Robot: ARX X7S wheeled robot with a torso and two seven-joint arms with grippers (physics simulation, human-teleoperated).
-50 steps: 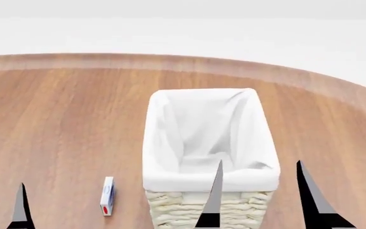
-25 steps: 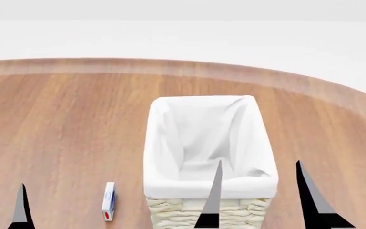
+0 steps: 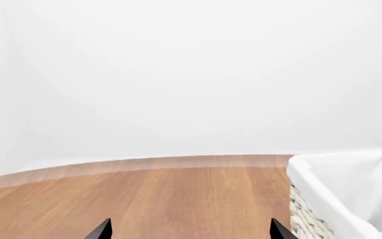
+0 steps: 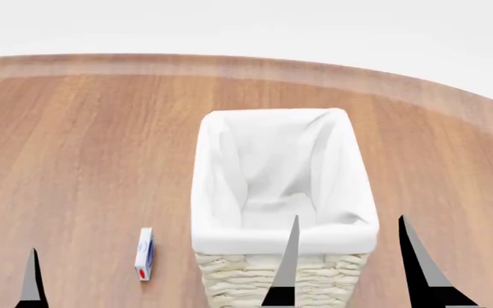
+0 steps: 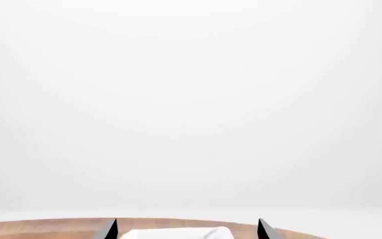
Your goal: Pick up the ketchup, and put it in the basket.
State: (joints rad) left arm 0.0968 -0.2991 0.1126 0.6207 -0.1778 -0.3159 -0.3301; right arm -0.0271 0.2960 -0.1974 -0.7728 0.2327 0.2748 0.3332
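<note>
I see the basket [image 4: 282, 192] mid-table [image 4: 75, 141], just ahead of my right tool [image 4: 349, 256], prongs spread, empty. Left tool [image 3: 189, 230] also spread, basket beside it. Ketchup not in view.

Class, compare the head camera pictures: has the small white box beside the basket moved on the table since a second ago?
No. The small white box keeps the same spot beside the basket; both shift together in the picture, along with the table edge, so the camera tilted instead.

A round wooden table [image 4: 84, 141] stands against plain white surroundings.
</note>
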